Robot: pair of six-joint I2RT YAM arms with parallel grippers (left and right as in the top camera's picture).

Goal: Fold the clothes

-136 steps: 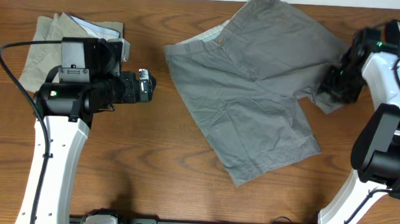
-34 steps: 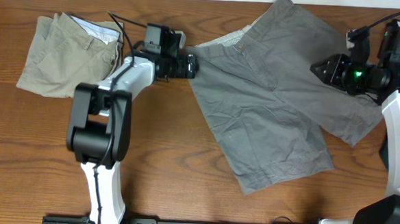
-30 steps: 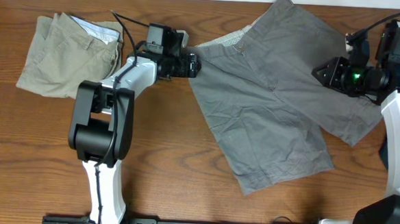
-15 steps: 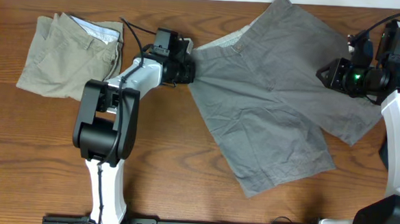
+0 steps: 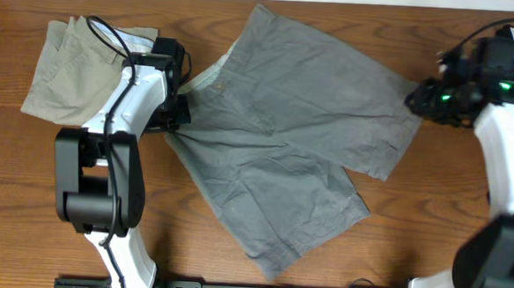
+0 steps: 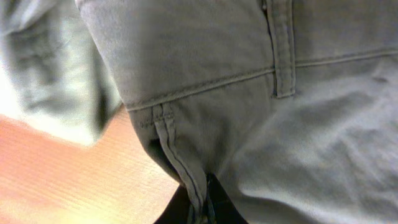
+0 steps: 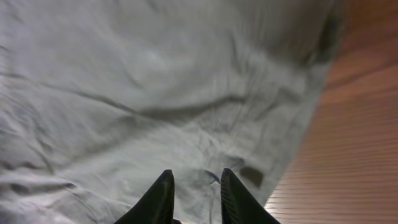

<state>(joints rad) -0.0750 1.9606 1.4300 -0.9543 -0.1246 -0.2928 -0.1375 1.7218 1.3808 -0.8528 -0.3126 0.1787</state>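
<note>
The clothes, a pair of mid-grey shorts [image 5: 284, 137], lie spread across the middle of the table, waistband toward the left. My left gripper [image 5: 177, 113] is shut on the waistband's left corner. In the left wrist view that gripper [image 6: 202, 208] pinches the seamed edge of the shorts [image 6: 280, 155], under a belt loop [image 6: 283, 50]. My right gripper [image 5: 415, 98] hovers at the right leg's outer edge. In the right wrist view its fingers [image 7: 165, 190] stand a little apart over the wrinkled grey cloth [image 7: 155, 93], the gripper [image 7: 196, 183] pinching nothing that I can see.
A folded pair of beige-khaki shorts [image 5: 71, 72] lies at the back left, close behind my left arm. Bare wooden table [image 5: 464, 225] shows at the right and along the front edge. Wood [image 7: 354, 155] also borders the cloth in the right wrist view.
My left gripper closed on the waistband corner and pulled the shorts left and slightly toward the front. The right leg slid left under my right gripper, which stayed roughly in place.
</note>
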